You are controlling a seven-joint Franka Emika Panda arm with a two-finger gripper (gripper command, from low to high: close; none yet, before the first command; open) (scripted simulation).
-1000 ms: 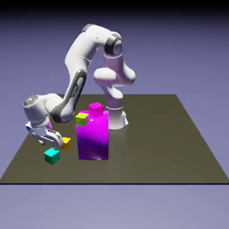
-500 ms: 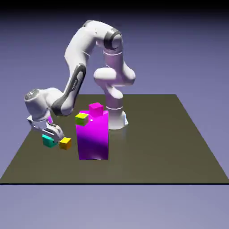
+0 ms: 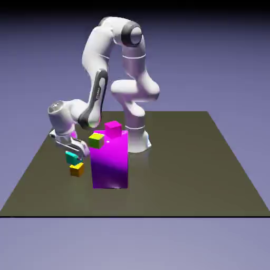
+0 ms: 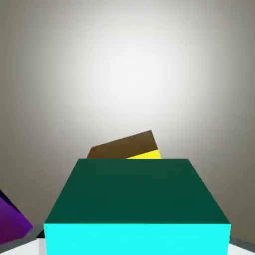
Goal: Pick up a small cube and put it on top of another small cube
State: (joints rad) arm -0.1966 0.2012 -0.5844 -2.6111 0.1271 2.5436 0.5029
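In the exterior view we see the gripper (image 3: 77,156) with the teal cube (image 3: 73,157) between its fingers, parted by about the cube's width. Right under that grip sits the orange-yellow cube (image 3: 77,170); we cannot tell whether the two cubes touch. Were we to let go with a gap left, the teal one could drop and bounce off. Just beside the hand stands the magenta block (image 3: 110,166), with the yellow-green cube (image 3: 96,141) on top; a sideways swing that way could knock either.

In the hand view the teal cube fills the space between the fingertips and hides most of the orange-yellow cube (image 4: 125,145) beyond it. What shows of that one looks turned against ours and off-centre, so if we lower without checking alignment, an edge could push it away or leave our cube overhanging.
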